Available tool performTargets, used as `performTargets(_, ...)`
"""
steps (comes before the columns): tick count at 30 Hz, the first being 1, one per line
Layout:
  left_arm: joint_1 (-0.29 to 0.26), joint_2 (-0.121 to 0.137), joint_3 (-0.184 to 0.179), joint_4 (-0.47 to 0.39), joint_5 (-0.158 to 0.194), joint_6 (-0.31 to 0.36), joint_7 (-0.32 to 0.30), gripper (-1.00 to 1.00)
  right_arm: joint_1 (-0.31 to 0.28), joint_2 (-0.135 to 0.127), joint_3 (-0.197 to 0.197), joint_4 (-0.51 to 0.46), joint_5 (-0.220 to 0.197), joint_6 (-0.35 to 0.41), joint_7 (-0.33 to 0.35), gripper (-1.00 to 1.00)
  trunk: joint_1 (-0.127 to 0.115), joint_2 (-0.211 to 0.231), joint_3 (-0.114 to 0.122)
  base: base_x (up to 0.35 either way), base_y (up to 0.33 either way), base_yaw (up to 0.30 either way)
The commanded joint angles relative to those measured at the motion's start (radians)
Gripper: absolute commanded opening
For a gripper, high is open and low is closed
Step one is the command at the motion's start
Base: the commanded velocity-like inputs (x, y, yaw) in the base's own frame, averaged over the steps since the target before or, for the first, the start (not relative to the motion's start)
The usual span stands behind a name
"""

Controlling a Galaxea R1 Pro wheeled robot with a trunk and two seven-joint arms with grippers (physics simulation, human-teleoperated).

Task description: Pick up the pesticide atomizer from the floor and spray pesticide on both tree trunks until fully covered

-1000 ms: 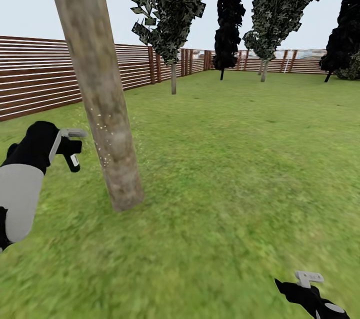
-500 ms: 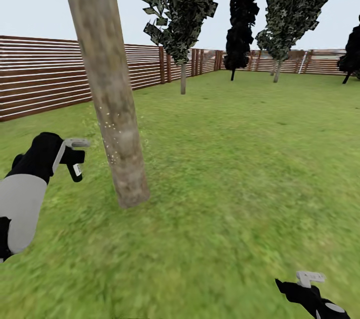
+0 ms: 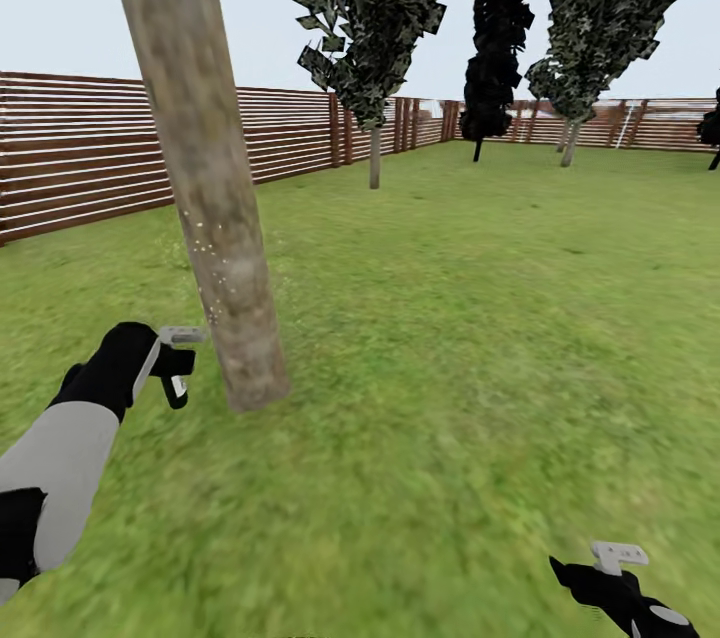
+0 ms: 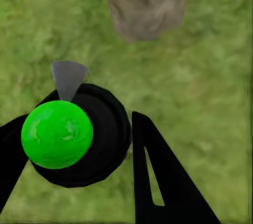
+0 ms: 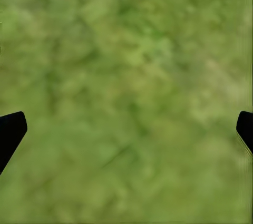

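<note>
A: Surroundings? Green grass lawn (image 3: 470, 318), brown slatted wooden fence (image 3: 90, 153), thick mottled grey-brown trunk (image 3: 205, 188) flecked with tiny white specks (image 3: 208, 248).

B: Left gripper (image 3: 172, 370) fingers clamped on small dark green-spotted spray bottle (image 4: 71, 134) near trunk base; right gripper (image 3: 618, 558) fingers apart over grass.

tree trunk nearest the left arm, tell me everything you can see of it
The tree trunk is a thick, smooth, grey-brown mottled column, bark-like in look. It leans, its top toward the head view's left, and runs out of the picture's top. Its base stands in the grass lawn. Fine white specks of pesticide dot its lower part. The left gripper, shut on the pesticide atomizer, sits low beside it without touching.
</note>
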Motion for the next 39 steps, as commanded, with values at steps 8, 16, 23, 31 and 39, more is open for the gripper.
performTargets(8,0.050,-0.002,0.007,0.009,0.065,-0.086,0.001,-1.00,-0.001,0.001,-0.008,0.000,0.010,-0.004,0.007,1.00,0.000,0.000,-0.001,0.000,-0.270,0.246)
performTargets(16,0.051,-0.002,0.007,0.012,0.077,-0.090,0.001,-1.00,-0.001,0.001,-0.008,0.000,0.010,-0.004,0.007,1.00,0.000,0.000,-0.001,0.098,-0.243,0.010)
performTargets(23,0.057,-0.001,0.007,0.027,0.077,-0.092,0.001,-1.00,-0.001,0.001,-0.008,0.000,0.010,-0.004,0.007,1.00,0.000,0.000,-0.001,0.274,-0.129,0.000)
performTargets(31,0.082,0.000,0.007,0.032,0.077,-0.095,0.001,-1.00,-0.001,0.001,-0.008,0.000,0.010,-0.004,0.007,1.00,0.000,0.000,-0.001,0.233,-0.155,0.137)
performTargets(39,0.127,-0.004,0.007,0.058,0.082,-0.215,0.010,-1.00,-0.001,0.001,-0.008,0.001,0.010,-0.004,0.007,1.00,0.000,0.000,-0.001,0.015,-0.115,0.084)
